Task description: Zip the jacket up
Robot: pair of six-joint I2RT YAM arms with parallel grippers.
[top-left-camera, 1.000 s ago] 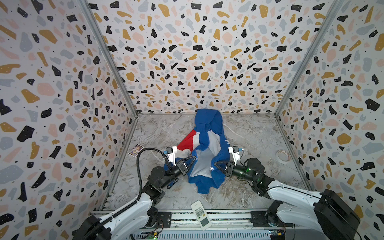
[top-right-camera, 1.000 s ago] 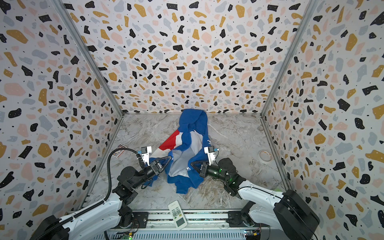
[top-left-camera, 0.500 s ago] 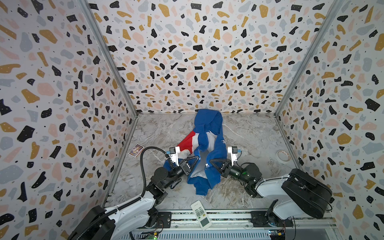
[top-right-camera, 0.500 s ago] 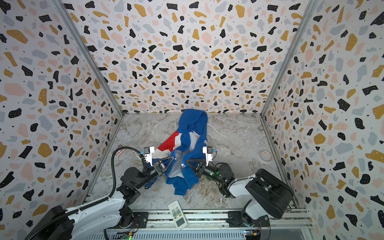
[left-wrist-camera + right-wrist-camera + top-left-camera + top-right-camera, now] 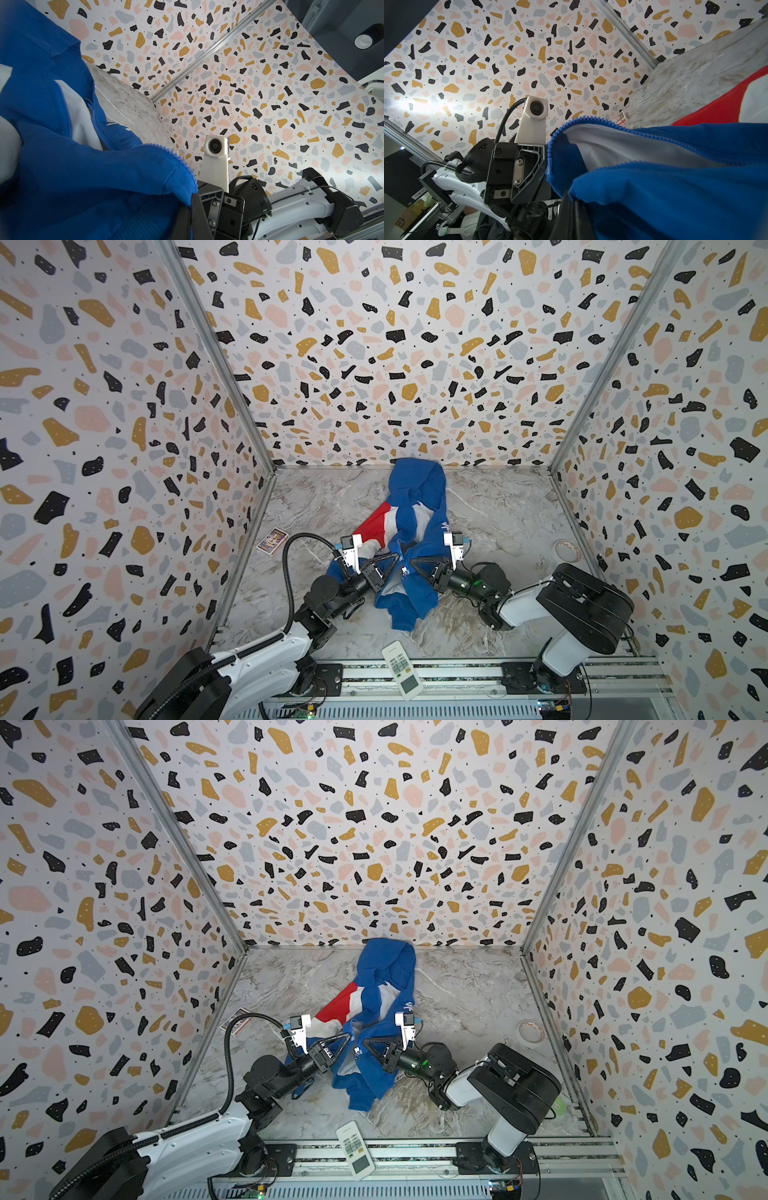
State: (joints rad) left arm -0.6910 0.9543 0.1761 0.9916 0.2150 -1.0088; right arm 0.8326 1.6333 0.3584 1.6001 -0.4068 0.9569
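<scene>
Jacket (image 5: 419, 489) bunched narrower; left tool (image 5: 396, 557), right tool (image 5: 412, 561) closer together.

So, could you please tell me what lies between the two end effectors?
Only a fold of blue fabric of the jacket spans the gap between the left end effector and the right end effector; both top views show it.

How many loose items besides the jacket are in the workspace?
4: a card pack near the left wall, a tape roll near the right wall, a remote at the front rail, a light green item in the front right corner. The jacket may hide more.
</scene>
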